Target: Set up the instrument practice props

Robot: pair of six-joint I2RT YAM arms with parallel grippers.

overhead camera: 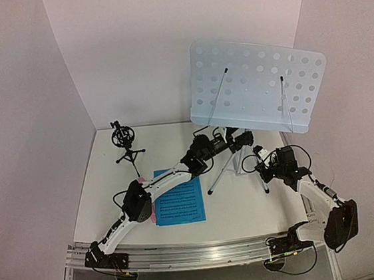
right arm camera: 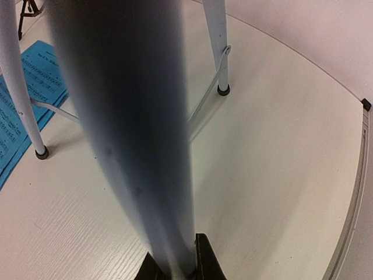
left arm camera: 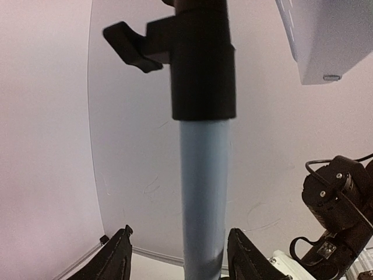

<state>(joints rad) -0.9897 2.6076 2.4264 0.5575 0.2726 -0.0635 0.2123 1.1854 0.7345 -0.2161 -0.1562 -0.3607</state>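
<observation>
Left wrist view showed your left end effector [left arm camera: 179,248] parted around the music stand [left arm camera: 203,169] pole; your right end effector [right arm camera: 175,265] clenched it lower. It stood on the desk [right arm camera: 274,175], seemingly top-heavy; grip the stiff pole.

Pale-blue music stand [overhead camera: 258,86] upright; pole between left gripper [left arm camera: 178,256] jaws; lower pole clamped in right gripper [right arm camera: 175,271]; blue sheet-music pages [overhead camera: 180,202] flat, left of both.
</observation>
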